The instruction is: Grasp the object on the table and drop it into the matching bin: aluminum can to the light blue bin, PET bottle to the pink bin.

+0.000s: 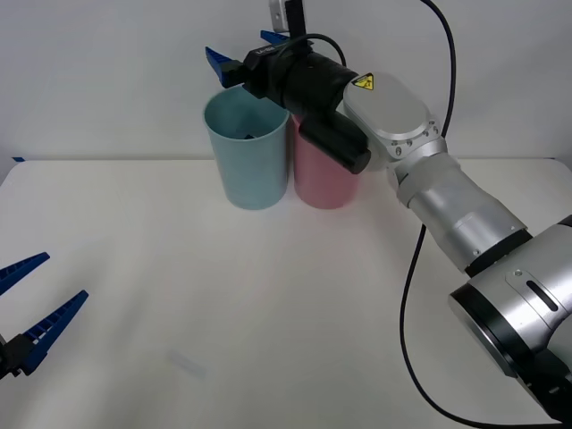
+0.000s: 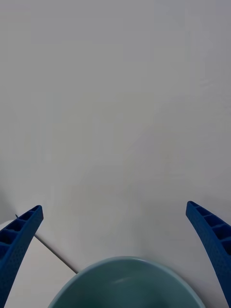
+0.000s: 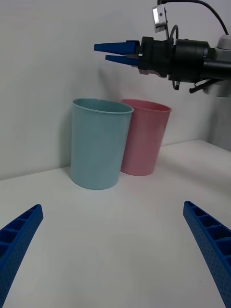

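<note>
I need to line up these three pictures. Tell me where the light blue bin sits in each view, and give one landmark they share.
Front view: the light blue bin stands at the table's far edge, touching the pink bin on its right.
Right wrist view: its rim lies between the open fingers of the right gripper.
Left wrist view: it stands beside the pink bin.
Shared landmark: the bin's round rim.

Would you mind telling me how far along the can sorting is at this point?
It looks nearly finished. The right tool hangs open and empty above the light blue bin, and a dark shape inside that bin is probably the aluminum can. The pink bin stands beside it. Nothing is in hand: the left tool waits open, low over the table. What seems left is drawing the right arm back.
</note>
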You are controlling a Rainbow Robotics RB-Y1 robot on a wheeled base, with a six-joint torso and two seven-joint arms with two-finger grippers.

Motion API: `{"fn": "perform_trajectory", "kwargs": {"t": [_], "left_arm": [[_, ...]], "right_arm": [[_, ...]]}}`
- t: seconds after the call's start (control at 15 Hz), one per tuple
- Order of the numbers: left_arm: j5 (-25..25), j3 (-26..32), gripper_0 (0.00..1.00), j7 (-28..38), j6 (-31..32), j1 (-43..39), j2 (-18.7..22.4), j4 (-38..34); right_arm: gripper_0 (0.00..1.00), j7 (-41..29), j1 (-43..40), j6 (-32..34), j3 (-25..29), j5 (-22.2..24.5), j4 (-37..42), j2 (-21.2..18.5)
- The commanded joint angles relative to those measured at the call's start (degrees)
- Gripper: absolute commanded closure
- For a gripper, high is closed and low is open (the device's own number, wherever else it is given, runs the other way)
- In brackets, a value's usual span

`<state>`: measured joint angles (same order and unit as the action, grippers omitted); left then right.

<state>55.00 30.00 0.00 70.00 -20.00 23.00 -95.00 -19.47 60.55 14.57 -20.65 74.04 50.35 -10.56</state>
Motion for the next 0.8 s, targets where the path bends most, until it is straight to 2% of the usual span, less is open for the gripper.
{"fn": "perform_trajectory", "kwargs": {"t": [0.07, 0.2, 0.8], "left_arm": [[0.00, 0.00, 0.00, 0.00, 0.00, 0.00, 0.00, 0.00], [0.00, 0.00, 0.00, 0.00, 0.00, 0.00, 0.00, 0.00], [0.00, 0.00, 0.00, 0.00, 0.00, 0.00, 0.00, 0.00]], "right_arm": [[0.00, -0.31, -4.65, 0.46, -0.27, -0.04, 7.48, -2.45], [0.00, -0.48, -8.17, 1.34, -0.97, -0.30, 12.49, -4.47], [0.00, -1.01, -28.20, 11.01, -0.80, -5.22, 39.39, -19.85]]}}
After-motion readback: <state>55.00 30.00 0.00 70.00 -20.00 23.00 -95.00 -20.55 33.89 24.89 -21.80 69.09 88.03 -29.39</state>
